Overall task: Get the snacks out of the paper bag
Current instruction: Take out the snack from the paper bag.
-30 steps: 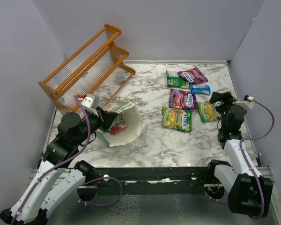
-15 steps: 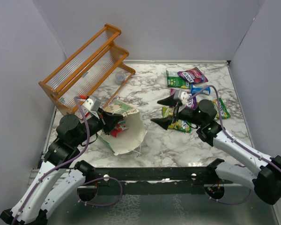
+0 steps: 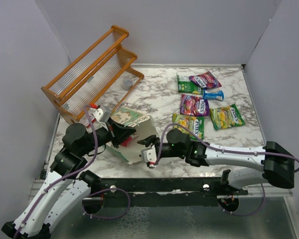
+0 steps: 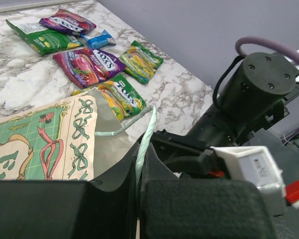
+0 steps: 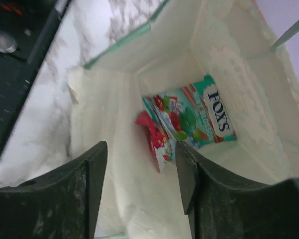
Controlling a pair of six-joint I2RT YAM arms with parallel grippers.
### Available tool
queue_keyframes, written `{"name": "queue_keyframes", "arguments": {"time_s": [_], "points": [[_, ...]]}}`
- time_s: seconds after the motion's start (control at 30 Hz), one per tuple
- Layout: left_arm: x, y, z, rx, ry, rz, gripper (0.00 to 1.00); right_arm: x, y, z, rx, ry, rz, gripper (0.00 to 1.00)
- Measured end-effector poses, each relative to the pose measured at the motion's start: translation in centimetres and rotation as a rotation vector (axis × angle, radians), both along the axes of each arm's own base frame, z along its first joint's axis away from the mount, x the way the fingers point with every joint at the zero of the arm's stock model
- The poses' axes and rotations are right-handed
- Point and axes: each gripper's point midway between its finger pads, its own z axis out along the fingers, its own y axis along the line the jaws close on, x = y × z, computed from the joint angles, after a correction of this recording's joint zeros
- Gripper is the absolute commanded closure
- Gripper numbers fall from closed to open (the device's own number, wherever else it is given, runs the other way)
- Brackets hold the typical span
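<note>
The pale-green paper bag point(image 3: 139, 130) lies tipped, its mouth toward the front right. My left gripper point(image 3: 120, 133) is shut on the bag's string handle point(image 4: 144, 137), pinched between its jaws point(image 4: 138, 157). My right gripper point(image 3: 143, 144) is open and empty at the bag's mouth point(image 5: 142, 172). Inside the cream bag point(image 5: 114, 209) lie a teal snack packet point(image 5: 202, 119) and a red one point(image 5: 157, 139). On the table lie a green point(image 3: 188, 85), purple point(image 3: 205, 79), blue point(image 3: 213, 94), pink-purple point(image 3: 194, 105), yellow-green point(image 3: 226, 117) and green-yellow packet point(image 3: 189, 125).
An orange wooden rack point(image 3: 92, 72) stands at the back left, with a small grey round thing point(image 3: 127, 82) beside it. Grey walls close in the marble table point(image 3: 159, 99) on three sides. The right arm point(image 3: 229, 154) stretches across the table's front.
My right arm has swung from the right side, near the yellow-green packet, across to the bag's mouth. My left gripper has shifted and turned the bag a little.
</note>
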Motion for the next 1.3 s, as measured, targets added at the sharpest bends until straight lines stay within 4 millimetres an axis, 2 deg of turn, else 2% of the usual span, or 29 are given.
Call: {"name": "queue_keyframes", "arguments": {"time_s": [0.13, 0.27, 0.37, 0.43, 0.57, 0.7, 0.87, 1.2, 1.3], "points": [[-0.4, 0.0, -0.5, 0.003, 0.004, -0.014, 1.00, 1.8, 0.5, -1.4, -0.064, -0.094, -0.060, 0.54], [-0.7, 0.0, -1.3, 0.007, 0.010, -0.025, 1.00, 3.1, 0.7, -1.5, -0.086, -0.166, -0.090, 0.55], [-0.9, -0.1, -1.8, 0.011, 0.019, -0.039, 1.00, 3.7, 1.5, -2.9, -0.130, -0.192, -0.098, 0.55], [-0.9, -0.2, -2.0, 0.014, 0.024, -0.044, 1.00, 3.4, 1.9, -4.5, -0.170, -0.193, -0.089, 0.55], [-1.0, -0.4, -2.3, 0.018, 0.035, -0.056, 1.00, 1.5, 2.8, -7.7, -0.232, -0.171, -0.035, 0.55], [-0.8, -0.6, -2.6, 0.022, 0.048, -0.060, 1.00, 0.5, 3.7, -9.6, -0.242, -0.140, -0.020, 0.55], [-0.7, -0.6, -3.1, 0.027, 0.055, -0.060, 1.00, 1.3, 4.0, -10.4, -0.208, -0.136, -0.076, 0.55], [-1.1, -0.4, -2.8, 0.019, 0.035, -0.060, 1.00, 5.5, 3.2, -9.7, -0.178, -0.224, -0.169, 0.52], [-1.1, -0.3, -2.9, 0.021, 0.035, -0.060, 1.00, 5.9, 3.5, -9.8, -0.175, -0.255, -0.164, 0.50]]}}
